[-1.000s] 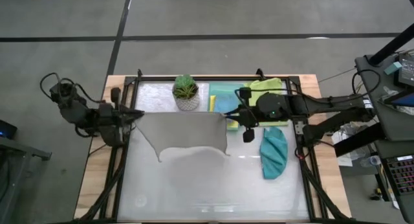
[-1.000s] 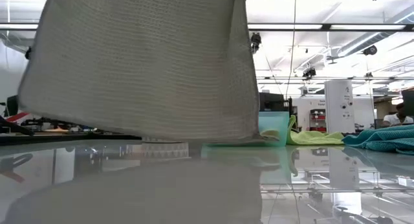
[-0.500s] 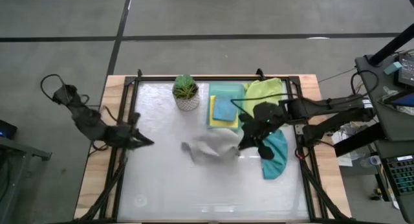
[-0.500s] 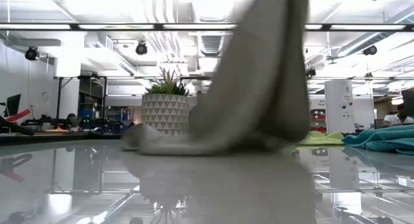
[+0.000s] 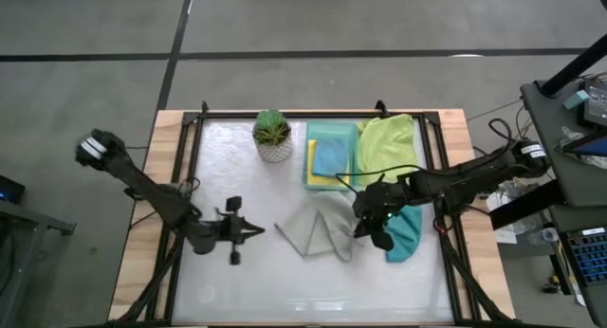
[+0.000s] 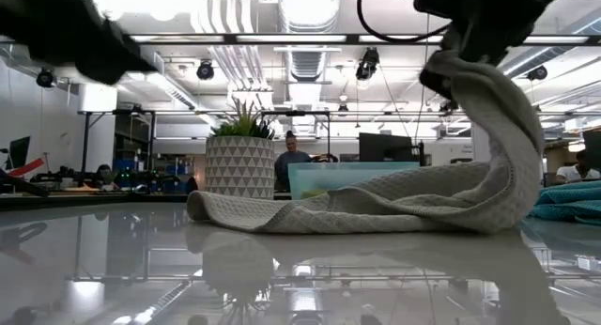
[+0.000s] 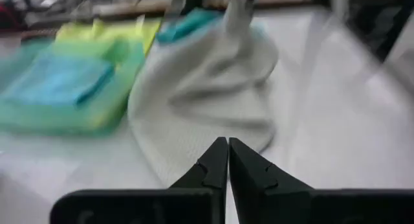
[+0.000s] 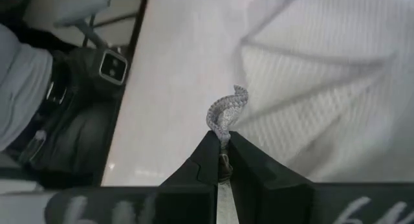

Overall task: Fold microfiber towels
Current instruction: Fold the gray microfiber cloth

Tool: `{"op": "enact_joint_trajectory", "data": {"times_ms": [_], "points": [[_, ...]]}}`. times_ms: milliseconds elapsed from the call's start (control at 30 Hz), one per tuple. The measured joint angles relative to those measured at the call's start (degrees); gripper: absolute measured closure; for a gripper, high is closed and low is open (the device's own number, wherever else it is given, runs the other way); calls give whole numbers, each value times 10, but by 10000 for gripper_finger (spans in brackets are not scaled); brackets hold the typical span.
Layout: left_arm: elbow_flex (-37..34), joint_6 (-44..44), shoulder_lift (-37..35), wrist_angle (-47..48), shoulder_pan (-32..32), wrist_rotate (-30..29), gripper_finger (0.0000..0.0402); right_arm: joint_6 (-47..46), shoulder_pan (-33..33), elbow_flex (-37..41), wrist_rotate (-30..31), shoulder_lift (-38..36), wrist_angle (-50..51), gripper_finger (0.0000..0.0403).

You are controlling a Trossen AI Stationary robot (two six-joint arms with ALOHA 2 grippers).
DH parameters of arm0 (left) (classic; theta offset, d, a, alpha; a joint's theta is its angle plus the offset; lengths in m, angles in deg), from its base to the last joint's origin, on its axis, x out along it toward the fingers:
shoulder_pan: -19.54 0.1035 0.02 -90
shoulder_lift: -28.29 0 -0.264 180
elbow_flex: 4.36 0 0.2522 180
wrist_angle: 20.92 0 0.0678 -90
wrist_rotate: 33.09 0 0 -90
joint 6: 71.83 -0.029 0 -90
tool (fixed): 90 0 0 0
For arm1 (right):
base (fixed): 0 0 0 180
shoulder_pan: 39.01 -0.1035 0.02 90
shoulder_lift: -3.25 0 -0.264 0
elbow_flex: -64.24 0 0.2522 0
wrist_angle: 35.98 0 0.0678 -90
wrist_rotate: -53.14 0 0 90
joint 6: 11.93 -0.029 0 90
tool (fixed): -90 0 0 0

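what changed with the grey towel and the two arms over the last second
The pale grey towel, a second ago stretched out between both grippers, now lies crumpled on the table. The left gripper has let go, shut empty, and swung toward the table's near side. The right gripper moved the same way, still pinching one corner. The potted plant, tray, lime green towel and teal towel stayed put.
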Motion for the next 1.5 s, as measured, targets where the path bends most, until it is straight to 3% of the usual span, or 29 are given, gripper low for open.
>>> {"op": "enact_joint_trajectory", "data": {"times_ms": [100, 267, 400, 567, 833, 1000, 1233, 1500], "points": [[2, 4, 61, -67, 23, 8, 401, 32, 7, 13, 2, 0, -59, 390], [5, 4, 133, -142, 78, 109, 401, 74, 28, 9, 3, 0, -158, 390], [7, -11, 168, -186, 115, 148, 400, 107, 44, 6, 4, 0, -211, 390], [7, -34, 200, -256, 140, 152, 367, 121, 57, 6, -2, -1, -194, 390], [7, -43, 267, -383, 174, 153, 286, 113, 59, 6, -6, -56, -82, 390], [21, -48, 327, -461, 193, 153, 270, 82, 59, 6, -5, -87, -54, 390], [126, -151, 417, -451, 233, 183, 268, 85, 59, 6, -5, -78, -53, 390], [200, -210, 404, -251, 271, 191, 268, 90, 59, 6, -5, -42, -44, 390]]}}
